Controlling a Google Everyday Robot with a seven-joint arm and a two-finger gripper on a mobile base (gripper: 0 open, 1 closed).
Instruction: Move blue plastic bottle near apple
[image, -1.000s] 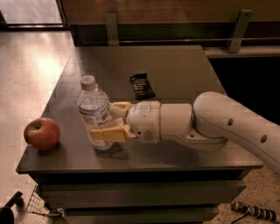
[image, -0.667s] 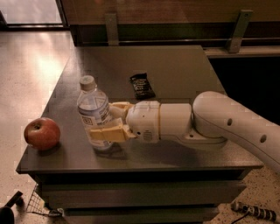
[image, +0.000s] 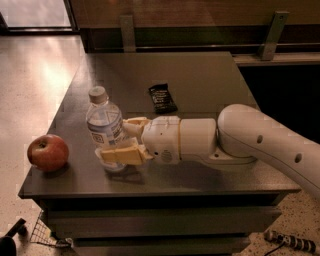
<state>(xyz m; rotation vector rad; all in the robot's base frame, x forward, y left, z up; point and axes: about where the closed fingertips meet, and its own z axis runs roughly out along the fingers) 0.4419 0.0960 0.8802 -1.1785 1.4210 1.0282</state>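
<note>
The blue plastic bottle (image: 102, 119), clear with a white cap and a printed label, stands upright near the table's front left. My gripper (image: 112, 138) reaches in from the right and is open around its lower half. One yellowish finger (image: 121, 153) is in front of the bottle and the other (image: 134, 123) is behind it. The red apple (image: 48, 152) sits at the table's front left corner, a short gap to the left of the bottle.
A small black snack wrapper (image: 162, 97) lies mid-table behind my white arm (image: 250, 137). The dark table (image: 200, 75) has its front edge close below the bottle and apple. A floor drop lies left of the apple. Metal posts stand behind the table.
The bottle and my gripper have shifted very slightly left toward the apple. The apple and wrapper have not moved.
</note>
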